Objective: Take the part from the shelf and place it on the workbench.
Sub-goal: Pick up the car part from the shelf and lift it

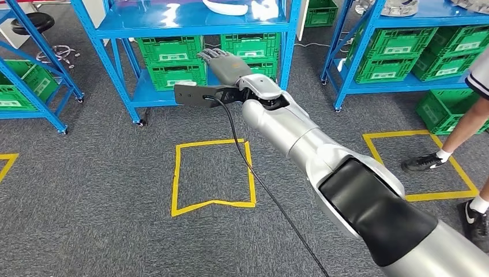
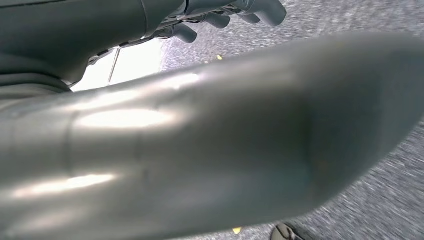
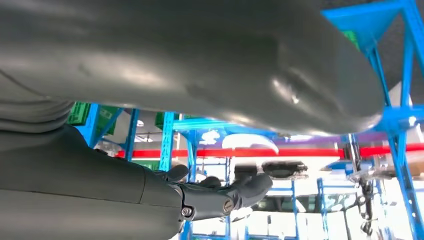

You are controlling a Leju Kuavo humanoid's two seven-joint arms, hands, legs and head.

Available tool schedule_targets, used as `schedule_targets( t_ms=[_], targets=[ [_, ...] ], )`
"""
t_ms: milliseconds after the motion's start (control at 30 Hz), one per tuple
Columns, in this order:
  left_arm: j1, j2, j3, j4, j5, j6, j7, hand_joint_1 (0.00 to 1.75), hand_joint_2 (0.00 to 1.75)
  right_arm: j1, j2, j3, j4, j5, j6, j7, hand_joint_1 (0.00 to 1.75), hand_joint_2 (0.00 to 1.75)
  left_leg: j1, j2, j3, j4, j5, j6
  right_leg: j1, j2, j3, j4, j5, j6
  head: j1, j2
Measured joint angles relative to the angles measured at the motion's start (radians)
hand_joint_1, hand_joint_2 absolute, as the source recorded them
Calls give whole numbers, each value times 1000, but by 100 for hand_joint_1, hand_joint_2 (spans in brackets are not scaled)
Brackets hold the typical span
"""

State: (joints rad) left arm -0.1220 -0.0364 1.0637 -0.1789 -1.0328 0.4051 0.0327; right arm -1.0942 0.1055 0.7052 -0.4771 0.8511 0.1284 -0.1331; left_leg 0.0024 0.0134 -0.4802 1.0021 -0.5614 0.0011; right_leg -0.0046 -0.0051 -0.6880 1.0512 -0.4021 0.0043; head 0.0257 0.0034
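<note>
Blue shelf rack (image 1: 115,27) ahead, green crates (image 1: 170,60) on its lower tier, white part (image 1: 226,7) on tier above crates. Yellow floor square (image 1: 213,176) in front of rack. Right arm stretched toward rack; right hand (image 1: 226,64) level with crates, fingers extended and apart, holding nothing. Left hand (image 2: 220,15): fingers partly seen in left wrist view, state unclear. Person's shoe (image 1: 424,162) right of rack.
</note>
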Motion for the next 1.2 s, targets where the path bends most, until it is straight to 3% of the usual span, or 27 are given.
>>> schedule_targets(
  t_ms=[67, 133, 167, 233, 267, 333, 367, 400, 433, 500, 533, 567, 600, 667, 700, 733, 767, 800, 867, 900, 933, 1000, 1033, 1067, 1133, 1167, 1200],
  targets=[
    [-2, -4, 9, 3, -11, 0, -5, 0, 0, -2, -11, 50, 4, -18, -8, 9, 0, 0, 3, 4, 16, 1, -7, -18, 12, 1, 16, -24, -17, -15, -4, 0],
    [-5, -9, 14, 6, -19, 0, -8, 0, 0, -10, -20, 83, 5, -29, -16, 17, 0, 0, 6, 5, 3, 48, 12, -33, 11, 9, 41, -31, -32, -33, -4, 0],
    [-7, -12, 15, 8, -22, 0, -9, 0, 0, -15, -24, 93, 5, -32, -19, 20, 0, 0, 8, 2, -28, 102, 32, -38, 8, 11, 58, -34, -42, -40, -5, 0],
    [-7, -15, 18, 10, -25, 0, -9, 0, 0, -19, -29, 112, 6, -35, -21, 24, 0, 0, 11, -5, -126, 233, 54, -46, 3, 15, 95, -40, -68, -47, -9, 0],
    [-6, -15, 19, 10, -26, 0, -9, 0, 0, -18, -30, 121, 6, -36, -21, 25, 0, 0, 11, -6, -176, 282, 33, -50, 2, 18, 115, -41, -84, -49, -10, 0],
    [-2, -15, 23, 10, -26, 0, -8, 0, 0, -14, -34, 134, 7, -39, -19, 27, 0, 0, 12, -7, -258, 314, -54, -54, -2, 24, 161, -41, -121, -47, -12, 0],
    [0, -15, 25, 11, -27, 0, -8, 0, 0, -13, -36, 139, 8, -40, -19, 29, 0, 0, 12, -7, -282, 294, -88, -56, -4, 27, 186, -41, -141, -45, -12, 0],
    [2, -15, 27, 11, -27, 0, -8, 0, 0, -13, -38, 143, 8, -42, -18, 30, 0, 0, 13, -7, -295, 253, -89, -56, -6, 30, 212, -42, -162, -42, -13, 0],
    [3, -14, 29, 11, -28, 0, -9, 0, 0, -13, -39, 146, 8, -44, -18, 30, 0, 0, 13, -6, -300, 195, -39, -57, -8, 31, 235, -43, -184, -38, -13, 0],
    [6, -14, 30, 14, -30, -1, -9, 0, 0, -14, -42, 156, 10, -46, -17, 31, 0, 0, 12, 1, -298, 78, 143, -50, -8, 34, 277, -47, -227, -28, -20, 0],
    [6, -14, 30, 15, -32, -3, -8, 0, 0, -15, -44, 160, 11, -47, -16, 32, 0, 0, 10, 4, -292, 46, 210, -42, -7, 36, 295, -58, -243, -22, -23, 0],
    [4, -14, 30, 16, -34, -6, -7, 0, 0, -17, -48, 164, 11, -48, -16, 33, 0, 0, 9, 5, -285, 33, 238, -31, -5, 37, 310, -62, -245, -14, -26, 0],
    [1, -15, 30, 17, -37, -8, -6, 0, 0, -20, -50, 166, 12, -48, -16, 34, 0, 0, 9, 4, -273, 36, 227, -20, -4, 38, 313, -54, -233, -8, -26, 0],
    [-3, -16, 30, 17, -41, -12, -2, 0, 0, -25, -58, 171, 12, -49, -17, 36, 0, 0, 10, -1, -244, 27, 202, -3, -4, 30, 268, 40, -173, 2, -19, 0],
    [-4, -16, 30, 17, -43, -14, -1, 0, 0, -25, -62, 175, 13, -51, -17, 37, 0, 0, 10, -3, -224, 22, 187, 3, -4, 25, 220, 112, -153, 3, -15, 0],
    [-5, -16, 30, 16, -44, -16, 1, 0, 0, -23, -66, 180, 13, -52, -16, 38, 0, 0, 10, -5, -202, 17, 170, 9, -3, 20, 165, 179, -152, 3, -11, 0],
    [-5, -16, 30, 16, -45, -17, 2, 0, 0, -19, -71, 185, 15, -54, -15, 38, 0, 0, 9, -8, -177, 12, 151, 12, -1, 18, 111, 227, -179, 2, -8, 0],
    [-5, -16, 30, 17, -46, -17, 3, 0, 0, -14, -77, 190, 16, -56, -14, 38, 0, 0, 7, -11, -150, 8, 131, 15, 1, 17, 62, 253, -225, 0, -6, 0],
    [-4, -16, 30, 17, -49, -17, 6, 0, 0, -9, -90, 202, 19, -61, -11, 40, 0, 0, 2, -19, -90, 3, 86, 17, 5, 17, -12, 235, -312, -6, -2, 0],
    [-3, -16, 30, 17, -50, -17, 8, 0, 0, -8, -95, 208, 21, -63, -10, 40, 0, 0, -2, -22, -58, 2, 62, 18, 7, 17, -37, 198, -314, -11, 0, 0],
    [-2, -16, 30, 17, -52, -17, 8, 0, 0, -8, -101, 213, 22, -65, -7, 41, 0, 0, -6, -23, -26, 1, 36, 18, 10, 17, -55, 143, -268, -19, 2, 0],
    [-2, -20, 30, 20, -54, -17, 6, 0, 0, -6, -111, 225, 27, -68, -2, 41, 0, 0, -11, -27, 26, 0, -13, 17, 20, 18, -68, 19, -53, -34, -4, 0],
    [-5, -21, 30, 21, -55, -18, 5, 0, 0, -6, -114, 230, 28, -70, 1, 42, 0, 0, -10, -28, 48, -6, -36, 13, 27, 20, -62, -19, 31, -37, -7, 0],
    [-7, -23, 30, 22, -56, -18, 4, 0, 0, -10, -116, 234, 29, -72, 3, 43, 0, 0, -8, -30, 69, -5, -49, 7, 32, 23, -51, -39, 76, -39, -10, 0],
    [-14, -24, 31, 21, -56, -19, 3, 0, 0, -31, -115, 238, 25, -76, 5, 44, 0, 0, -4, -32, 76, 38, -32, -6, 34, 28, -15, -39, 49, -44, -5, 0],
    [-16, -25, 31, 21, -56, -20, 3, 0, 0, -44, -114, 239, 23, -77, 6, 44, 0, 0, -4, -31, 51, 95, -1, -12, 31, 30, 5, -43, 34, -52, -4, 0],
    [-19, -27, 31, 21, -56, -22, 3, 0, 0, -55, -112, 241, 22, -79, 8, 43, 0, 0, -3, -29, 7, 165, 26, -17, 28, 30, 29, -45, 18, -58, -3, 0]
  ],
)
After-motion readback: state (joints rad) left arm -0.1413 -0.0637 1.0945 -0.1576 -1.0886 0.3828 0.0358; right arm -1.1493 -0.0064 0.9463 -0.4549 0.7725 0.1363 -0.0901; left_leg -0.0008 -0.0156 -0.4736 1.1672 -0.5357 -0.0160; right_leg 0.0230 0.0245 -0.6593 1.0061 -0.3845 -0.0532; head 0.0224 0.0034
